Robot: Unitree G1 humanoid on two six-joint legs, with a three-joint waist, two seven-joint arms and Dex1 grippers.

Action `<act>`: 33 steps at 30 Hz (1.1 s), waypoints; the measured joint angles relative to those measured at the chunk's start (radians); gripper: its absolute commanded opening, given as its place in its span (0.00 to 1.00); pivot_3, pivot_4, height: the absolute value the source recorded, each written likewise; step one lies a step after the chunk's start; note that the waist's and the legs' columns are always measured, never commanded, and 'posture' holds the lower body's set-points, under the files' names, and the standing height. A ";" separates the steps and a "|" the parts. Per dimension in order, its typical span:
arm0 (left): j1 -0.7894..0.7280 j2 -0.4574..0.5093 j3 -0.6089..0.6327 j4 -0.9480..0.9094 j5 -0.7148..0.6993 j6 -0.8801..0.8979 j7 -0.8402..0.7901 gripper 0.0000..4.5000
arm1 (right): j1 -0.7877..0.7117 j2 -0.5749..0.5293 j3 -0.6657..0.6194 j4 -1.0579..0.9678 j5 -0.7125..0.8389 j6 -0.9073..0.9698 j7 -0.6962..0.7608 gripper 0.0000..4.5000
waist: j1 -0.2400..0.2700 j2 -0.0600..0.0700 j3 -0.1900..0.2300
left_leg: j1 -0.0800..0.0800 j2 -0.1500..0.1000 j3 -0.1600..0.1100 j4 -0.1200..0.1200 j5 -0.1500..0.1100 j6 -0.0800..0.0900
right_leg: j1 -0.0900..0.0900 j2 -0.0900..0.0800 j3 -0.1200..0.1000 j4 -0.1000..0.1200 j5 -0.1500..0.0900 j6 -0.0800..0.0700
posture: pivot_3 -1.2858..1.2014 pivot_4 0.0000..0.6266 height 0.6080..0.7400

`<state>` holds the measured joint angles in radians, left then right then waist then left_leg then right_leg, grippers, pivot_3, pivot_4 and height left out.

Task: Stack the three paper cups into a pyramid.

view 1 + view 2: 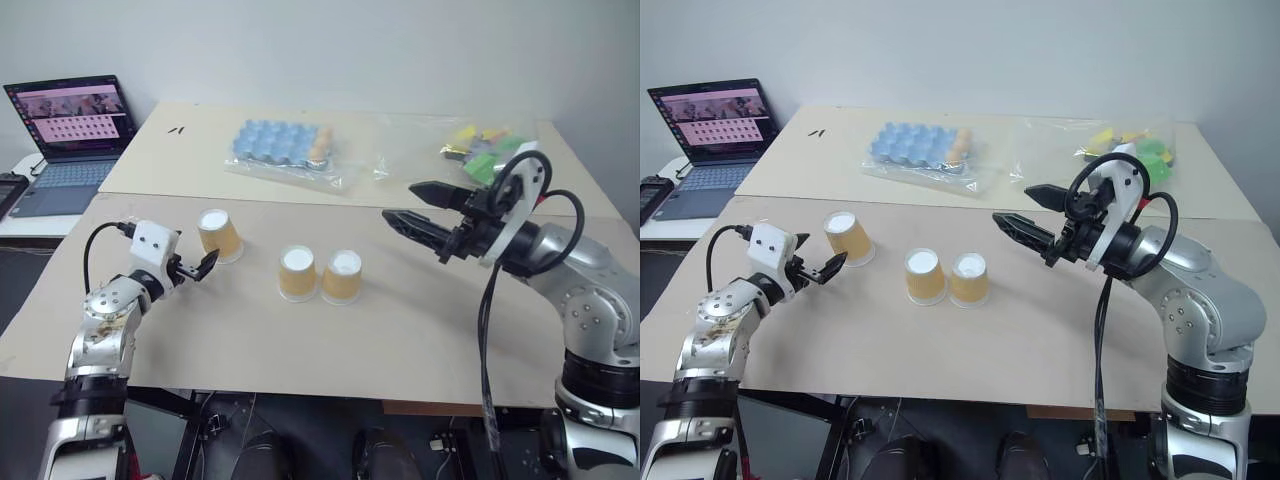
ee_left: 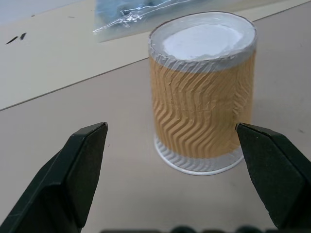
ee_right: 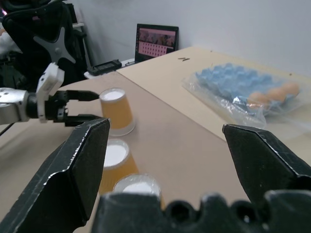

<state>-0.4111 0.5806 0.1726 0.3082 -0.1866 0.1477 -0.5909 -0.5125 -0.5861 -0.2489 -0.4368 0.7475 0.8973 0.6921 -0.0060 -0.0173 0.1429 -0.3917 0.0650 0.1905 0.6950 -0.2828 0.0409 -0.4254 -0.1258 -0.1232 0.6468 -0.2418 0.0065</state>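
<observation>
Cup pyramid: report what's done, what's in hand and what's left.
Done: two cups stand upside down, side by side, as the lower row. In hand: nothing is held yet; the left gripper is open and level just short of the third cup, which stands apart on the table. The right gripper hangs open above the table, empty. Left: grip that cup, lift it, set it atop the pair.

An open laptop (image 1: pixel 68 135) sat on a side surface at the far left. On the tan table (image 1: pixel 420 330), a blue egg tray (image 1: pixel 283 142) lay inside clear plastic wrap, and a bag of yellow-green items (image 1: pixel 480 152) rested farther right.
</observation>
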 measured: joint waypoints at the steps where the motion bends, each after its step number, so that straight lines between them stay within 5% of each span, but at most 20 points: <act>1: -0.027 -0.001 -0.006 0.043 0.005 -0.020 -0.016 1.00 | 0.013 -0.007 0.002 -0.013 0.016 0.005 -0.002 0.97 | -0.002 0.000 0.000 | 0.000 0.000 0.000 0.000 0.000 0.000 | 0.000 0.000 0.000 0.000 0.000 0.000 | 0.52 0.24 0.94; 22: -0.245 -0.037 -0.040 0.274 -0.004 -0.060 -0.139 1.00 | 0.151 -0.131 0.176 -0.110 -0.020 -0.047 0.073 0.97 | -0.006 -0.004 0.001 | 0.000 0.000 -0.001 0.002 0.000 0.000 | 0.001 -0.001 0.000 -0.001 -0.001 0.001 | 0.52 0.24 0.94; 29: -0.256 -0.048 -0.039 0.289 -0.006 -0.061 -0.144 0.52 | 0.151 -0.134 0.201 -0.115 -0.036 -0.060 0.073 0.98 | -0.006 -0.005 0.001 | 0.000 0.000 -0.002 0.002 0.000 0.000 | 0.001 -0.001 0.000 -0.001 -0.001 0.001 | 0.52 0.24 0.94; 33: -0.260 -0.057 -0.040 0.290 -0.006 -0.061 -0.147 0.51 | 0.151 -0.134 0.210 -0.115 -0.043 -0.061 0.074 0.98 | -0.006 -0.006 0.001 | 0.000 0.000 -0.002 0.003 0.000 0.000 | 0.001 -0.001 0.000 -0.001 -0.001 0.001 | 0.52 0.24 0.94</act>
<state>-0.6708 0.5239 0.1329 0.5985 -0.1926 0.0867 -0.7381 -0.3615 -0.7205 -0.0385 -0.5518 0.7043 0.8365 0.7658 -0.0121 -0.0228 0.1440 -0.3915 0.0648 0.1888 0.6977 -0.2828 0.0410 -0.4244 -0.1264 -0.1231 0.6458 -0.2424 0.0074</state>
